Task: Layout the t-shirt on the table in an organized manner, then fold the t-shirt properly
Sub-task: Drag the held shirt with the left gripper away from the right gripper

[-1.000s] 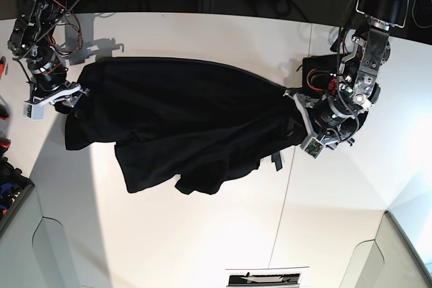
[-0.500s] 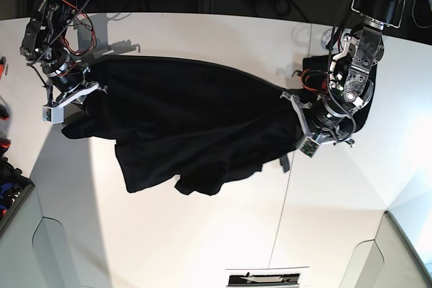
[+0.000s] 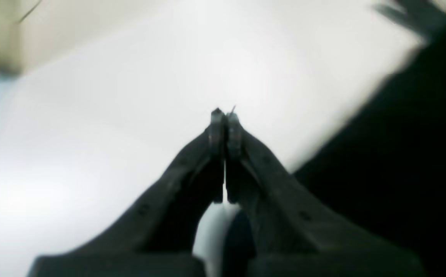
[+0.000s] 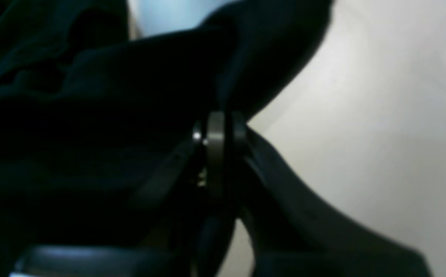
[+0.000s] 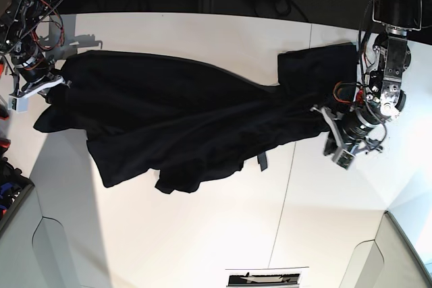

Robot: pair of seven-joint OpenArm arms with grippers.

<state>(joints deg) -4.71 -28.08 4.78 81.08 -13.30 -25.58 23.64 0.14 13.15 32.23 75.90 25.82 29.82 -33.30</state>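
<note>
Both grippers closed: right (image 4: 217, 127) pinching shirt (image 5: 182, 123) hem at left, left (image 3: 224, 119) closed beside right edge, shirt stretched across surface (image 5: 202, 241).

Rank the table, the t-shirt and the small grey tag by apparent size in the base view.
1. table, largest
2. t-shirt, stretched across much of it
3. small grey tag, a sliver at the shirt's lower edge
</note>
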